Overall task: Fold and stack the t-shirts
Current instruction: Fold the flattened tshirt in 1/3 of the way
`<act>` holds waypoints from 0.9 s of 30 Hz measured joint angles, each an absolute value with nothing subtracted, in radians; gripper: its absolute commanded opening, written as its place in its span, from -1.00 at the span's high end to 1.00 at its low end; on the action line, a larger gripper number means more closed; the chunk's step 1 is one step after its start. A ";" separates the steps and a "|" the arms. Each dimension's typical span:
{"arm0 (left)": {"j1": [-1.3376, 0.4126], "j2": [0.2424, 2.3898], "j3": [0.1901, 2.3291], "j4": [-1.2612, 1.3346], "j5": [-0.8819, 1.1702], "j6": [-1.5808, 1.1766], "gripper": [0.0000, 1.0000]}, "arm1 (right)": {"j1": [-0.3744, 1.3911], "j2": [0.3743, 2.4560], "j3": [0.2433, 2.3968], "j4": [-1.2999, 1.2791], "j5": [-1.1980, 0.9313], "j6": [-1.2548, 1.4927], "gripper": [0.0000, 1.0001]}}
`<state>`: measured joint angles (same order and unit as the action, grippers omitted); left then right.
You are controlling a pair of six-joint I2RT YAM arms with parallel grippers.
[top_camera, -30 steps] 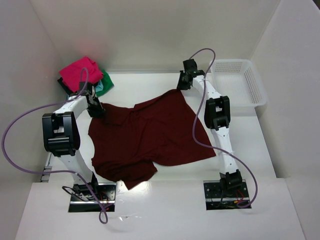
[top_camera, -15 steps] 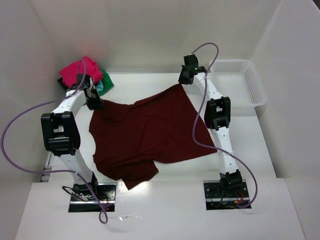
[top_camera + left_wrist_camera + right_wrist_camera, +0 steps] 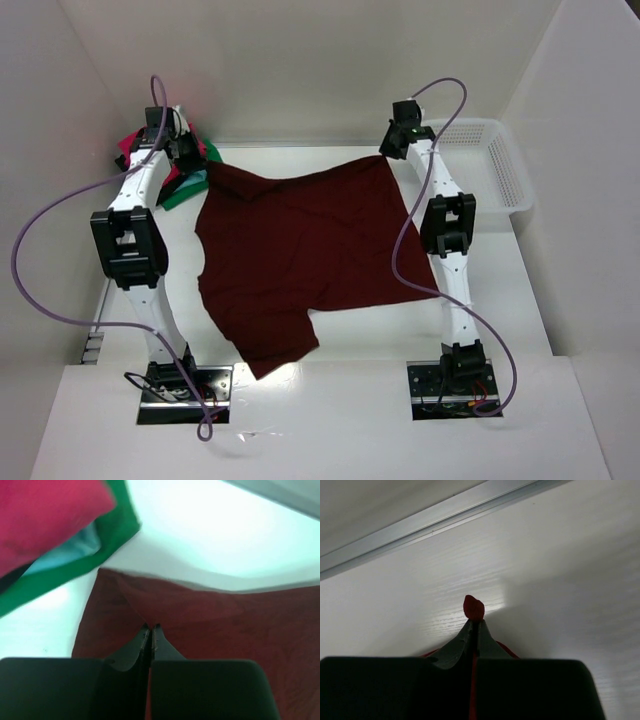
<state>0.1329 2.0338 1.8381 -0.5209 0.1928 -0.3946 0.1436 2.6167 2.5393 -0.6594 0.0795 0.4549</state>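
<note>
Shirt (image 3: 300,250), the maroon one, lies spread over your desk (image 3: 515,285), its far edge held at both corners. Your left pincer (image 3: 151,627) is closed on its corner at 11 o'clock, just beside the folded pile (image 3: 178,190) of pink, green and blue. Your right pincer (image 3: 475,623) is closed on the corner at 1 o'clock; a small red tip shows past the fingers (image 3: 462,641). Basket (image 3: 490,165) stands at 2 o'clock.
</note>
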 measured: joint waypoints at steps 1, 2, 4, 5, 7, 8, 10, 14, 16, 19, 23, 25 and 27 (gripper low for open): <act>0.133 2.056 1.877 -0.527 0.212 -0.395 1.00 | 0.137 2.617 2.539 -0.659 0.083 0.455 1.00; 0.133 2.078 1.919 -0.531 0.231 -0.395 1.00 | 0.132 2.617 2.539 -0.659 0.087 0.455 1.00; 0.133 2.109 1.979 -0.532 0.257 -0.395 1.00 | 0.126 2.617 2.539 -0.658 0.093 0.455 0.99; 0.133 2.126 2.014 -0.540 0.273 -0.395 1.00 | 0.124 2.617 2.539 -0.658 0.095 0.455 0.99; 0.133 2.158 2.080 -0.549 0.299 -0.395 1.00 | 0.120 2.617 2.539 -0.656 0.099 0.455 0.99; 0.133 2.165 2.096 -0.550 0.306 -0.395 1.00 | 0.119 2.617 2.539 -0.655 0.100 0.455 0.99; 0.133 2.176 2.129 -0.561 0.326 -0.395 1.00 | 0.117 2.617 2.539 -0.650 0.102 0.455 0.99; 0.131 2.195 2.196 -0.592 0.356 -0.392 1.00 | 0.116 2.617 2.539 -0.640 0.102 0.455 0.99; 0.125 2.201 2.230 -0.612 0.362 -0.389 1.00 | 0.116 2.617 2.539 -0.636 0.102 0.455 0.99; 0.118 2.203 2.263 -0.628 0.365 -0.385 1.00 | 0.116 2.617 2.539 -0.634 0.102 0.455 0.99; 0.109 2.203 2.270 -0.645 0.364 -0.368 1.00 | 0.116 2.615 2.527 -0.627 0.102 0.455 0.99; 0.106 2.200 2.255 -0.653 0.357 -0.363 1.00 | 0.116 2.608 2.504 -0.624 0.103 0.455 0.99; 0.106 2.189 2.223 -0.656 0.342 -0.358 1.00 | 0.116 2.595 2.469 -0.618 0.105 0.455 0.99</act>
<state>0.1059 2.1887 2.2227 -0.6556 0.3424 -0.3584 0.1158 2.5950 2.4691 -0.6182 0.1051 0.4549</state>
